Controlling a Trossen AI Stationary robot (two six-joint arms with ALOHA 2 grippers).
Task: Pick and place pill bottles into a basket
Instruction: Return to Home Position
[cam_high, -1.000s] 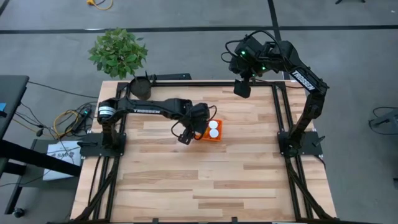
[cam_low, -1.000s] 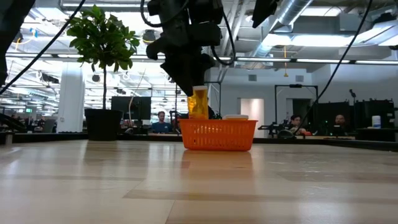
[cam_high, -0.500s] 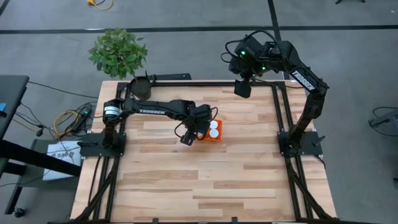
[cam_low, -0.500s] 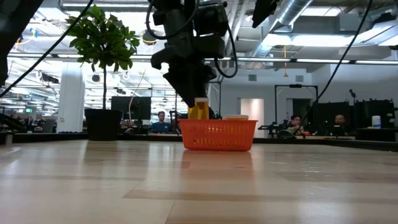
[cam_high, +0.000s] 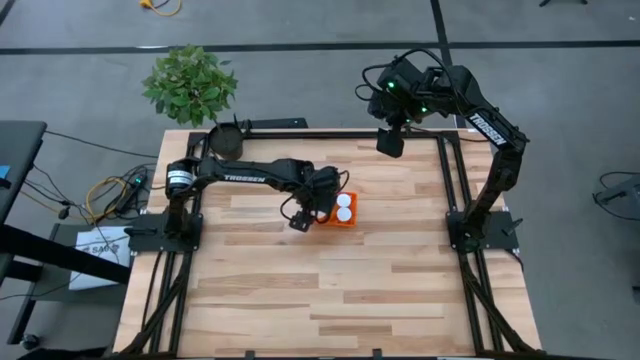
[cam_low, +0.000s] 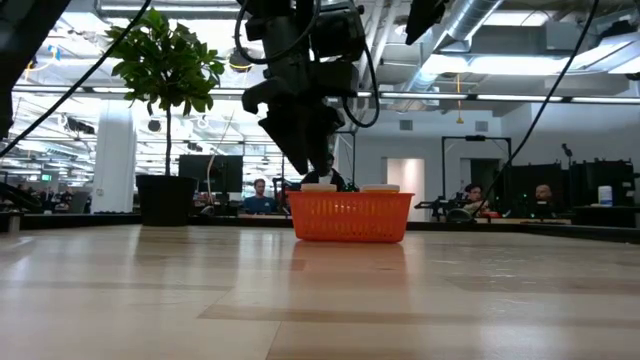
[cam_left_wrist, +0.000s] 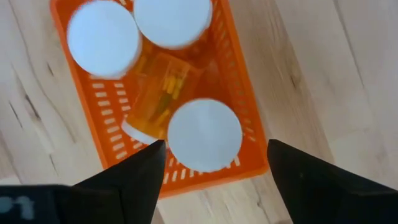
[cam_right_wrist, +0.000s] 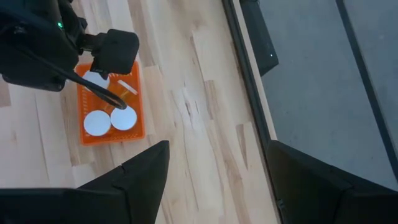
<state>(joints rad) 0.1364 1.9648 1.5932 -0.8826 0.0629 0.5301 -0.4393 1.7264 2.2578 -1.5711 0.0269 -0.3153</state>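
All four small translucent orange pill bottles with round white caps are in the bright orange rectangular plastic basket (cam_low: 350, 220) with perforated sides, which sits near the middle of the pale wooden tabletop (cam_high: 300, 290). In the left wrist view, three stand upright with their caps facing up: one (cam_left_wrist: 102, 37) and another (cam_left_wrist: 173, 22) at one end, and a third (cam_left_wrist: 205, 134) at the other end. The fourth (cam_left_wrist: 155, 99) lies on its side between them, tilted across the basket floor. The high view shows no bottle loose on the wood, so the placing part of the job looks finished (a tipped bottle is in the basket all the same).

The left hand (cam_left_wrist: 214, 146) hangs directly over the basket's near end with its two dark fingers (cam_left_wrist: 134, 177) spread wide. It holds nothing; the cap seen between the fingers belongs to a bottle standing below them in the basket. In the low view its tips dip close to the rim.

The right hand (cam_right_wrist: 217, 149) waits well apart, over the far right corner of the tabletop, its fingers also wide apart and empty.

As I judge it, what remains is for the left arm to rise straight up, clear of the rim and the caps, and fold back to its rest pose. A sideways pull might nudge the light basket.
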